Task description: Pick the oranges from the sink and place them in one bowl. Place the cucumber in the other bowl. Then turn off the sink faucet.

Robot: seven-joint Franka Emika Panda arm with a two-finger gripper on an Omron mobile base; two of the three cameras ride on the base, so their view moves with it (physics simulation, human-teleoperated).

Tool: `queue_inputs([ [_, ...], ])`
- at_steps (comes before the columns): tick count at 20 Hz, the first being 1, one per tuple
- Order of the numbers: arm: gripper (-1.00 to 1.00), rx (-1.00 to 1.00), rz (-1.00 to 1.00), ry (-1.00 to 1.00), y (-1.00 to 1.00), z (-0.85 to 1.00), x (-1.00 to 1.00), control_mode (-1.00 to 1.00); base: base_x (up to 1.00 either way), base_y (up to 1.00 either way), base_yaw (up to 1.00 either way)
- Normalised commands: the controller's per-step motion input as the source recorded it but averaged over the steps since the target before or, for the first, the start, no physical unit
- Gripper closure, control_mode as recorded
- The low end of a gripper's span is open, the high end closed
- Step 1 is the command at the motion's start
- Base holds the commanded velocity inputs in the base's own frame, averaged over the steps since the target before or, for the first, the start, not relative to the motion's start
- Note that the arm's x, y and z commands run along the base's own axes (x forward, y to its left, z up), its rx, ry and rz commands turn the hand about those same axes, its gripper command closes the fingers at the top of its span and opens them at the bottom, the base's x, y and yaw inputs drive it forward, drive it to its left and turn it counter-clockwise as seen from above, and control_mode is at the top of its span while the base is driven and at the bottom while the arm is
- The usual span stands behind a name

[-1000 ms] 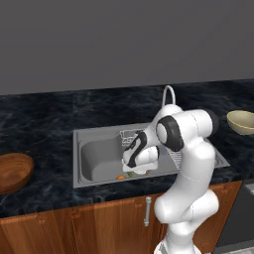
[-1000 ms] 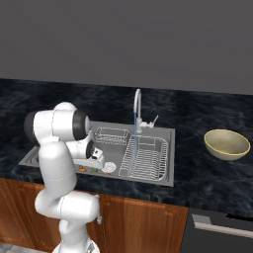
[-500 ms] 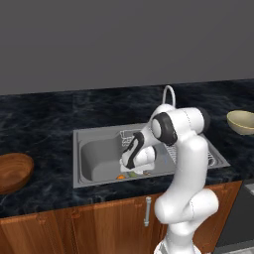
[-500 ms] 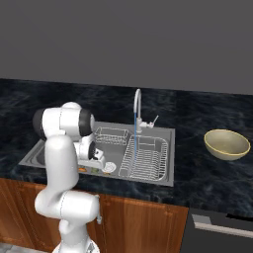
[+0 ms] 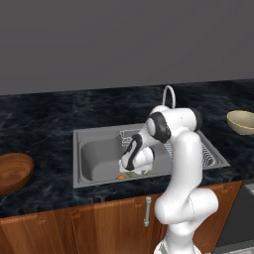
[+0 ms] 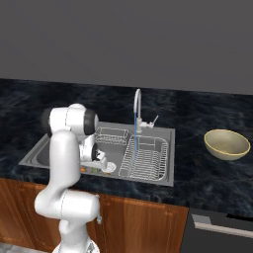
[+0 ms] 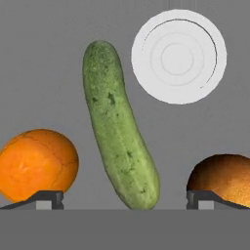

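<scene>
In the left base view, the white robot arm bends down into the rectangular grey steel sink (image 5: 99, 158). Its two-finger gripper (image 5: 133, 171) hangs low over the basin's near edge. A small round orange fruit (image 5: 121, 176) peeks out just under the hand. The wide reddish-brown wooden bowl (image 5: 12, 171) sits far left on the dark marble counter (image 5: 44, 124). The pale olive-yellow bowl (image 5: 242, 122) sits far right. The thin chrome gooseneck faucet (image 5: 169, 94) rises behind the arm.

In the right base view, a thin blue water stream (image 6: 135, 133) falls from the faucet (image 6: 138, 101) into the sink (image 6: 148, 178). The olive-yellow bowl (image 6: 227, 144) stands well right of it.

In the hand view, the fingers stand spread wide apart, grasping nothing. The long green cucumber (image 7: 118, 127) lies between them on the sink floor. One orange (image 7: 36, 164) lies at the left fingertip (image 7: 43, 199), a round brown item (image 7: 222, 178) at the right. The round white drain (image 7: 178, 56) sits beyond.
</scene>
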Motion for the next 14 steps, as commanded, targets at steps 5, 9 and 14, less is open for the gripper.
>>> queue_inputs([
  [5, -1.0, 0.0, 0.0, 0.0, 0.0, -0.18, 0.39, -1.0, 0.0, 0.0, 0.0],
  [9, -1.0, 0.0, 0.0, 0.0, 0.01, -0.18, 0.39, -1.0, 0.0, 0.0, 0.0],
  [14, -1.0, 0.0, 0.0, 0.0, 0.03, -0.28, 0.26, -1.0, 0.0, 0.0, 0.0],
])
